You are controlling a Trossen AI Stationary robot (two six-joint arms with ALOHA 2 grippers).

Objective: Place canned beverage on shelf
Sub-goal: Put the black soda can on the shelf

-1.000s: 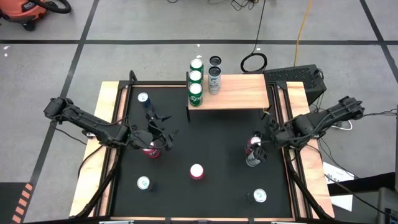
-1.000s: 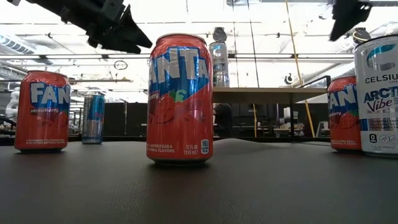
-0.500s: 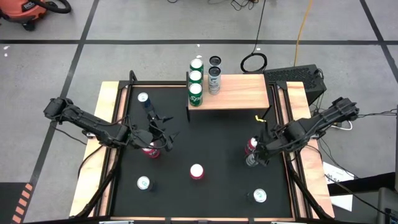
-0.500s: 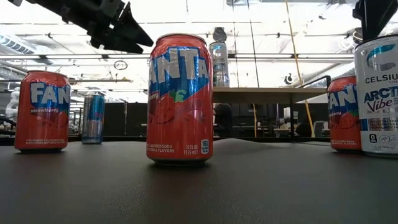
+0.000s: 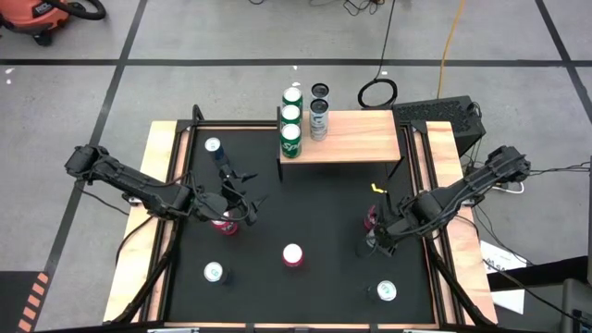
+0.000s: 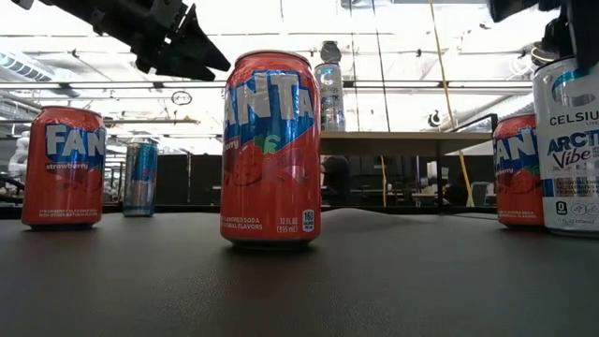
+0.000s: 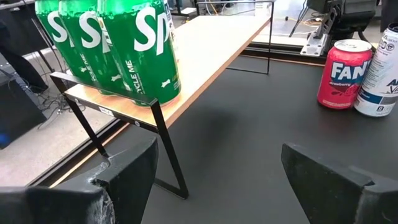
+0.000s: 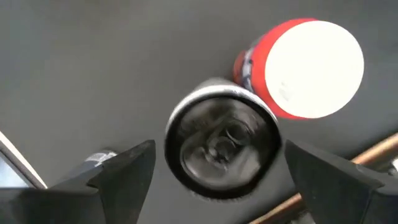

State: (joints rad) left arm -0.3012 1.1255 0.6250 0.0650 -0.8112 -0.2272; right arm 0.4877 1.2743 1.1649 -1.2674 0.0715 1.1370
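The right hand (image 5: 377,233) has moved down and inward since a second ago, from beside the pair of cans at the mat's right edge to directly over them; its fingers (image 8: 118,169) are spread wide, wider than before, on either side of the white can (image 8: 222,137) seen from above, not touching it. The red can (image 8: 309,66) stands touching that white can. The left hand (image 5: 242,205) has not moved: it hangs open above the mat (image 5: 314,199) just beside another red can (image 5: 222,222), holding nothing. The shelf (image 5: 356,137) at the bench's far edge carries the same row of three green cans (image 5: 291,128) and two silver ones (image 5: 318,118) at its left end.
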